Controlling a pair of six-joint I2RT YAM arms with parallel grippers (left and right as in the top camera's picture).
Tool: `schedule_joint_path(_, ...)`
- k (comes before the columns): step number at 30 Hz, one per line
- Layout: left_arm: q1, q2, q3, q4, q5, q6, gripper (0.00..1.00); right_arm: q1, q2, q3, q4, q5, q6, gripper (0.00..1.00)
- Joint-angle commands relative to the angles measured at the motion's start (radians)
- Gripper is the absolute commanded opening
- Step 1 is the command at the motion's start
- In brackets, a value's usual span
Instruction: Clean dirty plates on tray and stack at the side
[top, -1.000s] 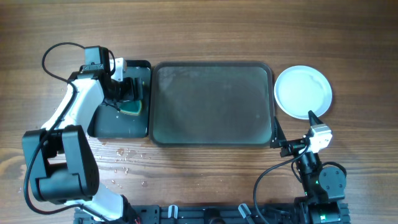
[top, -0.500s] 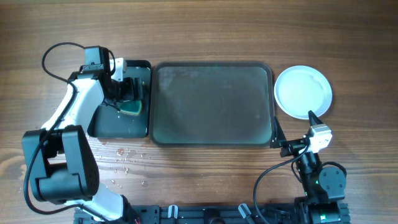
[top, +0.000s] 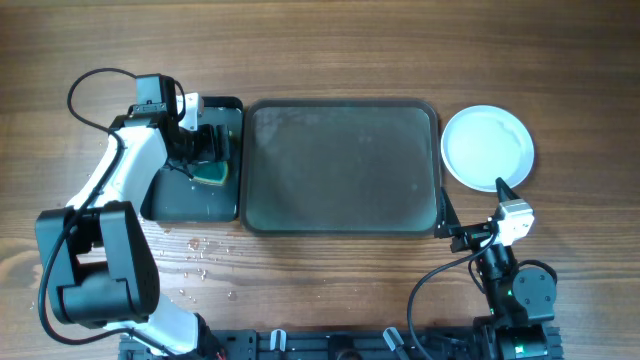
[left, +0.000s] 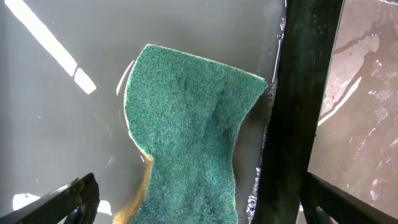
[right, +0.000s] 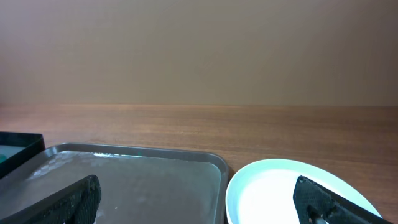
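At the lower right of the overhead view, the right gripper (top: 473, 199) hangs over the wooden table (top: 330, 50). Its jaws are spread wide with nothing between them. One finger is near the lower right corner of the tray (top: 340, 165), and the other is at the lower edge of the plates (top: 487, 147). Lower left, water drops (top: 200, 250) dot the wood. Beyond them the tray fills the middle of the frame, its floor wet and streaky. The plates sit on the table just right of the tray, apart from it, and how many are stacked cannot be told. At the upper left the left gripper (top: 212, 150) hangs released over the black tray (top: 185, 200). A green sponge (left: 186, 124) lies there in shallow water between its open fingers, one corner at the tray's right wall.
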Motion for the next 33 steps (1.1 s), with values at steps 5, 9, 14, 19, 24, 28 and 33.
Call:
schedule_joint_path(5,0.0,0.005,-0.005,0.003,-0.002,0.004,1.0,0.003,0.001,-0.001,0.003,0.018,0.017,1.0)
schedule_joint_path(9,-0.011,0.0,-0.005,0.003,-0.002,0.004,1.0,0.003,0.001,-0.001,0.003,0.018,0.018,1.0)
schedule_joint_path(14,-0.071,-0.06,-0.005,0.003,-0.002,0.005,1.0,0.003,0.001,-0.001,0.003,0.018,0.017,1.0)
schedule_joint_path(19,-0.164,-0.193,-0.005,0.003,-0.002,0.005,1.0,0.003,0.001,-0.001,0.003,0.018,0.017,1.0)
schedule_joint_path(24,-0.227,-0.317,-0.005,0.0,-0.002,0.005,1.0,0.003,0.001,-0.001,0.003,0.018,0.018,1.0)
schedule_joint_path(28,-0.244,-0.345,-0.005,-0.024,-0.002,0.005,1.0,0.003,0.001,-0.001,0.003,0.018,0.017,1.0)
schedule_joint_path(33,-0.244,-0.344,-0.005,-0.032,-0.001,0.003,1.0,0.003,0.001,-0.001,0.003,0.018,0.018,1.0)
